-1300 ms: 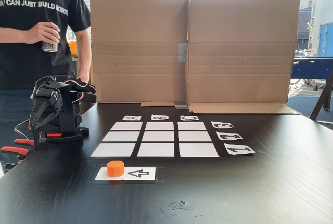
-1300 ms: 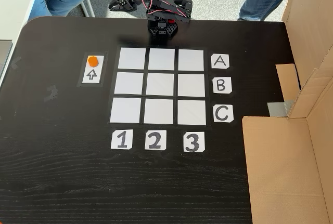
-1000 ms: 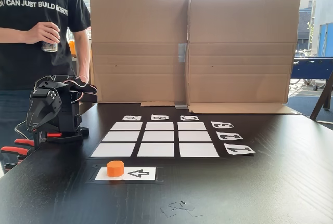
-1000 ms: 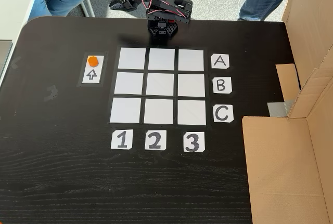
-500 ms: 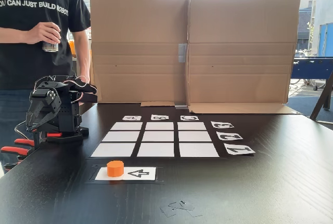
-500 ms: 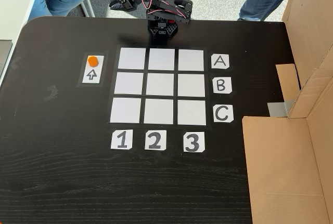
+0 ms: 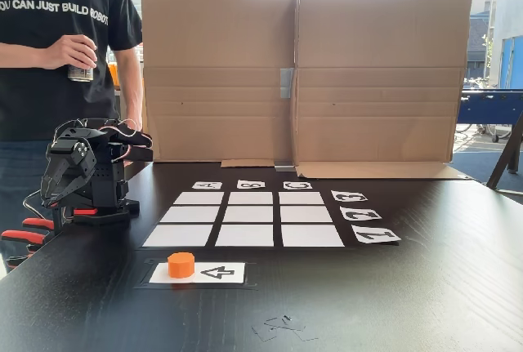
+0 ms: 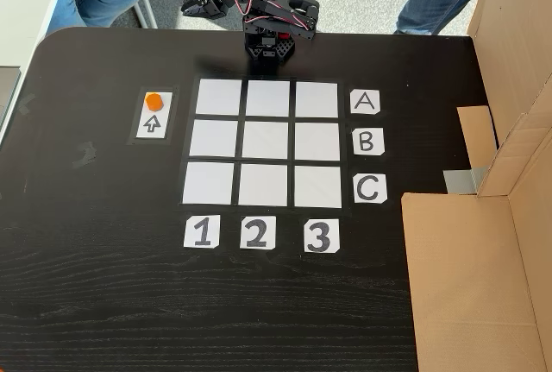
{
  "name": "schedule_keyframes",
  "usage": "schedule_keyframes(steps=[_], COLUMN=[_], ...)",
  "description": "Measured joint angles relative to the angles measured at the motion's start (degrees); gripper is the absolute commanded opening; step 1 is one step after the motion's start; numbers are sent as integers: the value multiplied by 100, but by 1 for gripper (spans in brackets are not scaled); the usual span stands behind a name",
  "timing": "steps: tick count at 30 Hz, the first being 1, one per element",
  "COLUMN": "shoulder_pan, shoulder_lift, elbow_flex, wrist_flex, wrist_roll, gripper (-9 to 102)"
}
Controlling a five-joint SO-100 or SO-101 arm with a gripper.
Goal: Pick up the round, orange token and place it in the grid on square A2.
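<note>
on the bench [image 8: 103, 286], one token [image 8: 153, 101] is set left of nine grid [image 8: 266, 142] squares; the pincer [image 7: 55, 193] is shut.

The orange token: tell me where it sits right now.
The orange token sits on the white arrow card, just left of the grid in the top-down fixed view, level with the A row and beyond the arrow's tip.

Orange token [image 8: 153, 100] upright on arrow card, beside grid [image 8: 266, 142], square A2 [image 8: 268, 98] bare
</note>
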Motion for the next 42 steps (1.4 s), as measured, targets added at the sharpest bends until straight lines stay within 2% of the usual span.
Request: schedule_keyframes(steps=[30, 39, 42], shoulder_pan=[0, -343, -527], shoulder_lift=[-18, -2285, -3041], elbow_flex=[0, -1301, -2004], wrist_flex=[-70, -290, -62], wrist_roll=[0, 0, 0], gripper=[0, 0, 0])
